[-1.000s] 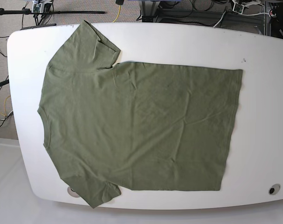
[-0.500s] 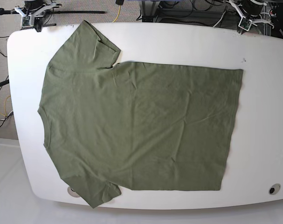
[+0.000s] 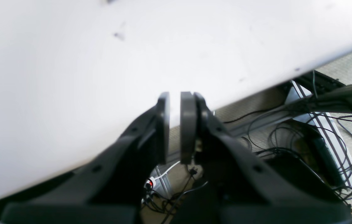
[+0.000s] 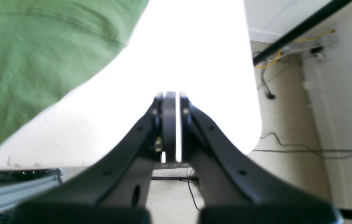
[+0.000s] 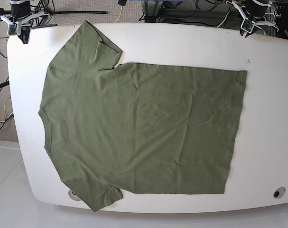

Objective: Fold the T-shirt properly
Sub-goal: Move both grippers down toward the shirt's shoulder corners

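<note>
T-shirt lies flat and unfolded across the white counter, neck at the left, hem at the right; right gripper hovers by the far left corner, jaws shut on nothing — left gripper at the far right edge, jaws slightly parted, empty

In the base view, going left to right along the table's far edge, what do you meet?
right gripper at the far-left corner → upper sleeve of the T-shirt → bare white table → left gripper near the far-right corner.
</note>
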`<state>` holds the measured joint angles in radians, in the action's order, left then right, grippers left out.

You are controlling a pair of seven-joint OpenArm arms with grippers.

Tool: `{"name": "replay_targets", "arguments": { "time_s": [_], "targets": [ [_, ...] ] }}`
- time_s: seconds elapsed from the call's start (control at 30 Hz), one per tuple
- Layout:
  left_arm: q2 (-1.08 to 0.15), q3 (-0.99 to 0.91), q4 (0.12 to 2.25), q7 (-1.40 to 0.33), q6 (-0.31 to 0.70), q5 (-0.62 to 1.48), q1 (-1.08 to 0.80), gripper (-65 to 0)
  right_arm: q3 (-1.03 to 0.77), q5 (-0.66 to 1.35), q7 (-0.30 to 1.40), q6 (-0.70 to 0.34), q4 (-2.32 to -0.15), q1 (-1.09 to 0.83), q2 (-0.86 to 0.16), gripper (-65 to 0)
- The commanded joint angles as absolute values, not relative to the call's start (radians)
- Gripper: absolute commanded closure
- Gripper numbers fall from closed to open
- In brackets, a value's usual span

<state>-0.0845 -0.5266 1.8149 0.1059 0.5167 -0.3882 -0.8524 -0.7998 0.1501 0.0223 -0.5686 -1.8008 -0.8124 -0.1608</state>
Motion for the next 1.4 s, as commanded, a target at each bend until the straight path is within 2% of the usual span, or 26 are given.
{"name": "replay_targets", "arguments": {
  "time_s": [0.0,0.2,0.27,0.4,0.47,0.53,0.67,0.87,1.2,1.37],
  "targets": [
    [-0.085,-0.536,1.842,0.138,0.511,-0.358,-0.862,-10.5,-0.798,0.196,-0.025,-0.578,-1.868,-0.841,-0.173,-1.3],
    [-0.087,-0.543,1.849,0.163,0.514,-0.317,-0.853,-18.7,-0.782,0.244,-0.029,-0.565,-1.912,-0.835,-0.169,-3.4],
    [-0.09,-0.548,1.838,0.155,0.514,-0.315,-0.826,-22.3,-0.79,0.27,-0.021,-0.573,-1.92,-0.825,-0.165,-8.0],
    [-0.092,-0.555,1.833,0.144,0.517,-0.32,-0.812,-23.0,-0.791,0.303,0.002,-0.586,-1.917,-0.803,-0.167,-11.9],
    [-0.093,-0.555,1.833,0.142,0.516,-0.323,-0.808,-22.7,-0.789,0.317,0.024,-0.597,-1.916,-0.788,-0.168,-12.4],
    [-0.12,-0.55,1.831,0.128,0.521,-0.329,-0.814,-18.0,-0.785,0.331,0.103,-0.64,-1.884,-0.736,-0.173,-10.5],
    [-0.136,-0.547,1.831,0.063,0.519,-0.337,-0.812,-8.9,-0.788,0.329,0.158,-0.67,-1.872,-0.706,-0.171,-9.2],
    [-0.12,-0.555,1.826,0.073,0.527,-0.346,-0.816,-5.4,-0.783,0.367,0.244,-0.698,-1.844,-0.644,-0.174,-8.5],
    [-0.121,-0.554,1.825,0.148,0.544,-0.346,-0.817,-12.2,-0.782,0.466,0.357,-0.698,-1.852,-0.575,-0.177,-9.1],
    [-0.119,-0.558,1.821,0.179,0.568,-0.344,-0.815,-13.2,-0.788,0.481,0.372,-0.698,-1.862,-0.56,-0.174,-9.1]
  ]
}}
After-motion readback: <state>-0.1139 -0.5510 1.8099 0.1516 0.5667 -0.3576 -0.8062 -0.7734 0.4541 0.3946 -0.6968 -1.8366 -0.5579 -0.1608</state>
